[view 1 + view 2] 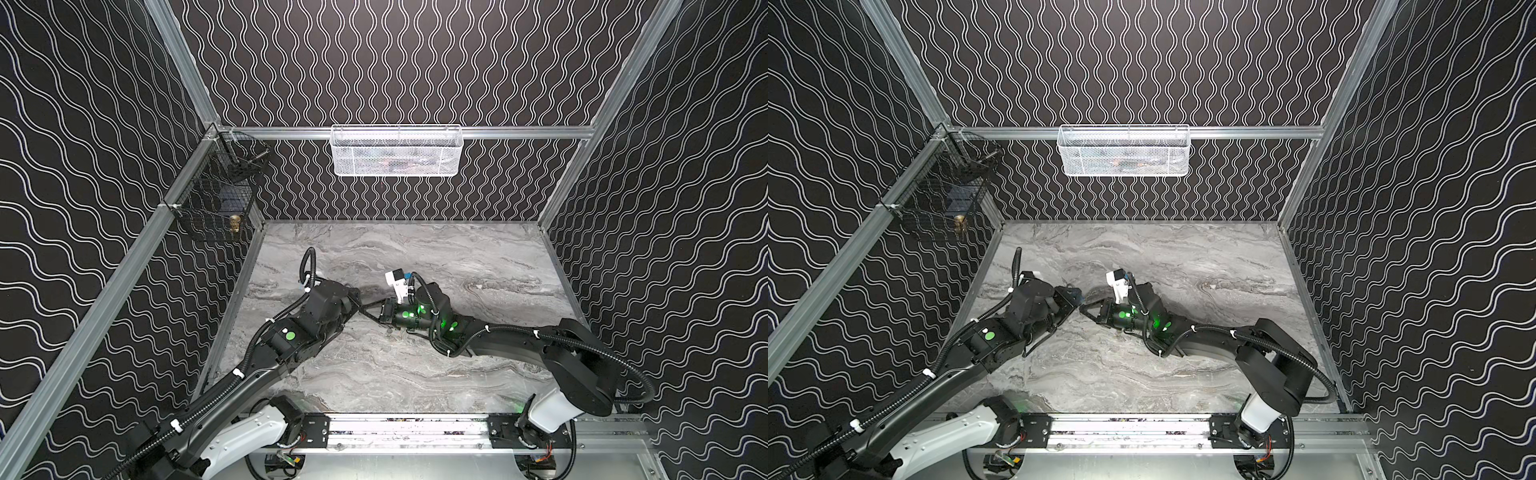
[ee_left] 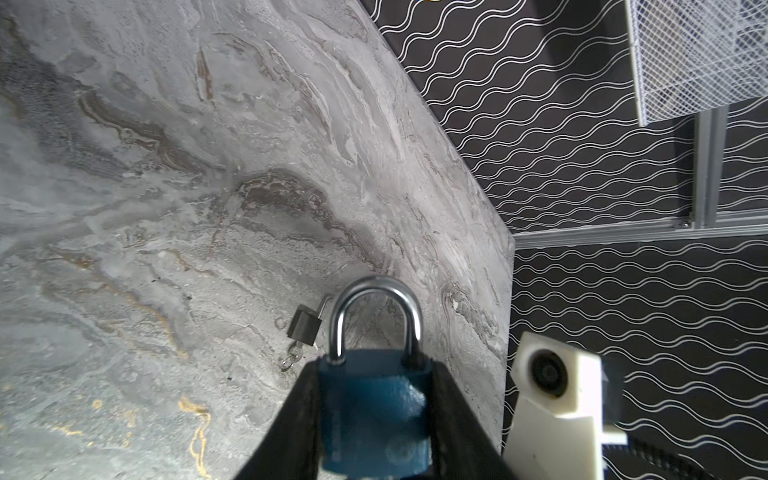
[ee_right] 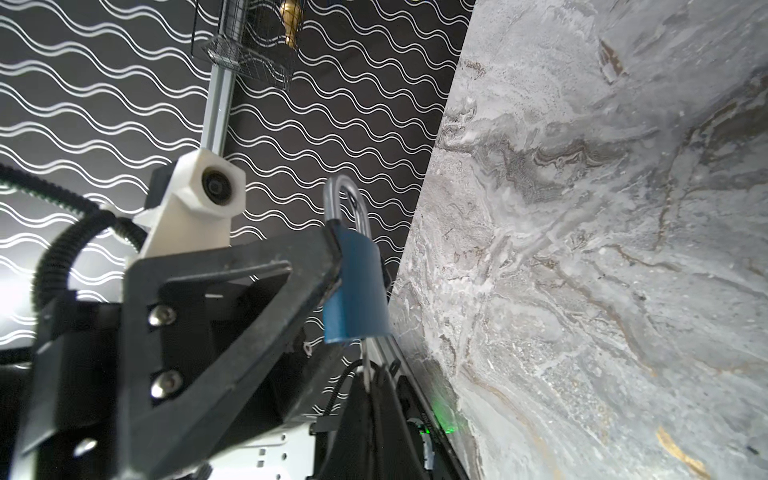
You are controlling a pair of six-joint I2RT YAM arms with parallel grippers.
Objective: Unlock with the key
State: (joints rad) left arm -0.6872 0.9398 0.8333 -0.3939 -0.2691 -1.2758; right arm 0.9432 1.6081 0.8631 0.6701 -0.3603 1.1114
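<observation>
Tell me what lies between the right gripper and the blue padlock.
A thin silver key spans it, running from the shut right gripper to the underside of the blue padlock. The right wrist view shows this.

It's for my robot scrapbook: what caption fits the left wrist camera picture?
Left pincer holds a blue padlock, shackle closed, with a small black padlock lying on the marble table beyond.
</observation>
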